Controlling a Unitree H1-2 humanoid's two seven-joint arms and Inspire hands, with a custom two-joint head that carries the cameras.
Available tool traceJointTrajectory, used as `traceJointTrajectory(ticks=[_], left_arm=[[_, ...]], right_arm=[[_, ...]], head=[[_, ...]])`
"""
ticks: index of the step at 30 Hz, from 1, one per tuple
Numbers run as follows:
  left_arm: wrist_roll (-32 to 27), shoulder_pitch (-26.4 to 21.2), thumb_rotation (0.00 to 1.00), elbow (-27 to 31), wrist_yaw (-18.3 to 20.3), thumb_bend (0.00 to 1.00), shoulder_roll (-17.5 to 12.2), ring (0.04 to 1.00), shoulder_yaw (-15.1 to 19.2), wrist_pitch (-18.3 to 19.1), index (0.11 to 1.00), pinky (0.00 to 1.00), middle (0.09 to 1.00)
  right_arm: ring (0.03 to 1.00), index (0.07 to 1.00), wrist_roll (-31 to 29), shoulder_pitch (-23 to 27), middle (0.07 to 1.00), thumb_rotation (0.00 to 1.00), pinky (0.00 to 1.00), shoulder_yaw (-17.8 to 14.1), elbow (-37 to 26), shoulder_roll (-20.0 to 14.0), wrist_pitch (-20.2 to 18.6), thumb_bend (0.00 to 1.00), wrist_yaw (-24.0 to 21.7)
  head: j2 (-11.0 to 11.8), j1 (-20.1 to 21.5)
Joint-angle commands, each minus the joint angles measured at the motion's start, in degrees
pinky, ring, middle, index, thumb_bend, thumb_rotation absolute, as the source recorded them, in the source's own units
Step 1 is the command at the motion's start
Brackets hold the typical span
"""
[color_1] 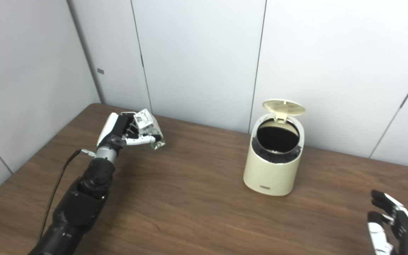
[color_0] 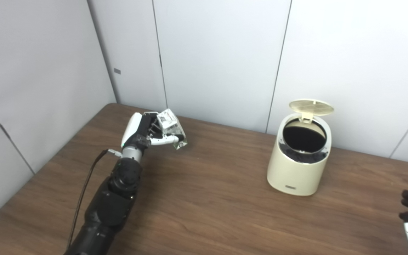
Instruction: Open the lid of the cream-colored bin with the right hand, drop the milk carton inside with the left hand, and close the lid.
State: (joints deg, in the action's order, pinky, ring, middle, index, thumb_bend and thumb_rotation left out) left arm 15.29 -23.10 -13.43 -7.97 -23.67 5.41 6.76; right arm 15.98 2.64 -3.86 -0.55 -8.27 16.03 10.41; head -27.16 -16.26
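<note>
The cream-colored bin (color_0: 298, 166) stands on the wooden table (color_0: 204, 198) at the right of centre. Its round lid (color_0: 311, 107) is flipped up at the back, and the dark inside shows. My left hand (color_0: 147, 132) is raised at the far left of the table, shut on the milk carton (color_0: 171, 126), a small white and green box tilted in the fingers. The carton is well to the left of the bin. My right hand (color_1: 391, 223) hangs at the lower right corner, open, fingers apart, holding nothing, away from the bin.
Grey wall panels (color_0: 218, 53) close off the table at the back and on the left. A black cable (color_0: 83, 191) runs along my left forearm. Bare wood lies between the carton and the bin.
</note>
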Motion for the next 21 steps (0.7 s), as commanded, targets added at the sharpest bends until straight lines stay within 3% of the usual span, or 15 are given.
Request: traceJointTrajectory(ticks=[1,3,6,10,14,16,21], left_arm=[[0.23,-1.79,0.0,4.69,-0.17,0.51,-1.08,0.534,0.81,-0.44,0.438,0.47,0.533],[-0.03,-1.31,0.0,6.89,0.57,0.51,-0.9,0.55,0.85,0.16,0.436,0.48,0.536],[-0.06,-1.01,0.0,9.53,1.95,0.51,-1.17,0.534,0.81,1.17,0.438,0.47,0.533],[0.6,-0.62,0.0,13.84,4.28,0.52,-1.74,0.448,0.58,3.14,0.46,0.38,0.508],[-0.48,-0.51,0.0,18.11,6.62,0.52,-1.18,0.417,0.8,4.73,0.468,0.34,0.5],[-2.11,-0.7,0.0,19.88,7.89,0.52,-0.55,0.373,0.87,4.45,0.477,0.3,0.48],[-4.02,-0.7,0.0,24.31,9.36,0.52,1.05,0.35,0.32,3.6,0.483,0.28,0.47]], right_arm=[[0.763,0.761,1.91,-0.37,0.783,0.42,0.66,0.76,-0.15,1.74,-0.35,0.08,1.17],[0.766,0.764,2.61,-0.33,0.783,0.09,0.66,1.01,-0.53,2.37,-0.97,0.08,1.42],[0.778,0.768,3.38,-0.11,0.789,0.02,0.68,1.5,-0.41,3.04,-1.09,0.08,1.6],[0.769,0.767,5.79,-0.04,0.783,0.01,0.66,2.11,-0.51,3.71,-1.9,0.08,2.31],[0.774,0.77,5.99,0.19,0.789,0.09,0.66,2.36,-0.26,4.21,-2.48,0.09,2.03],[0.778,0.775,6.1,0.48,0.793,0.08,0.67,2.44,0.09,4.43,-2.9,0.1,2.0],[0.774,0.778,7.29,1.03,0.79,0.16,0.67,2.71,0.93,4.61,-4.07,0.1,2.6]], head=[[-0.22,1.45],[-0.28,2.43],[-0.67,4.57],[-1.13,6.86],[-1.32,7.85],[-1.33,8.67],[-1.19,9.31]])
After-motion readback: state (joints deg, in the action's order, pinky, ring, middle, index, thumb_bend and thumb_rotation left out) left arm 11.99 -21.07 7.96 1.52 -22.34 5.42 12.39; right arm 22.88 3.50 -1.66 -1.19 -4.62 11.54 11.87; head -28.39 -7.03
